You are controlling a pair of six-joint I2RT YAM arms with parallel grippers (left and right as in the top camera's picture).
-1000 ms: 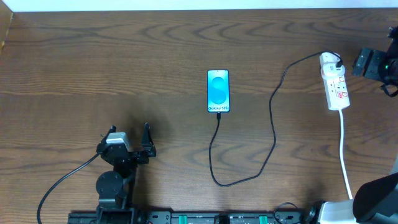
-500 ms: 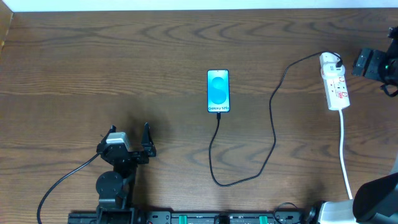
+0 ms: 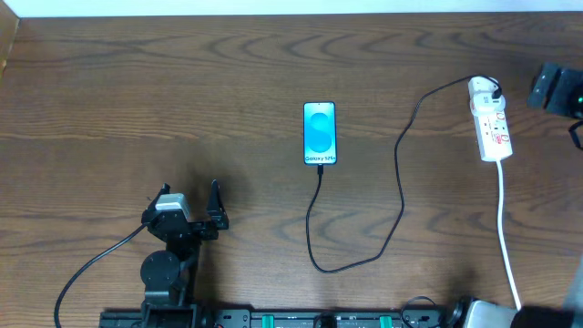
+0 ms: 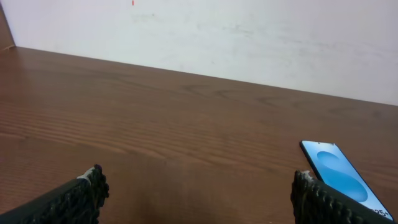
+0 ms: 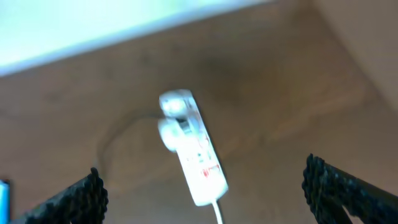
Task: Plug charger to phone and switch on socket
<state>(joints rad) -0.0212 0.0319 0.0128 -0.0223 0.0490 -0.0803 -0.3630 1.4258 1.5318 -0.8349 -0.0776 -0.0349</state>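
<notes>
The phone [image 3: 320, 133] lies face up mid-table, its screen glowing blue; it also shows at the right of the left wrist view, phone [image 4: 341, 179]. The black charger cable [image 3: 401, 187] meets the phone's near edge, loops toward me and runs up to a black plug at the far end of the white socket [image 3: 490, 121]. My left gripper [image 3: 189, 194] rests open near the front left, far from the phone. My right gripper [image 3: 545, 89] hovers open just right of the socket, partly cut by the frame edge. In the blurred right wrist view the socket [image 5: 193, 146] lies ahead between my open fingers [image 5: 73, 198].
The socket's white cord [image 3: 504, 228] trails toward the front right edge of the table. A white wall [image 4: 249, 31] bounds the far edge. A black cable [image 3: 91, 269] runs from the left gripper.
The right gripper has drifted to the right and slightly back from the socket, and the right arm's lower part has swung out of view. The left arm, phone and cable are unmoved.
</notes>
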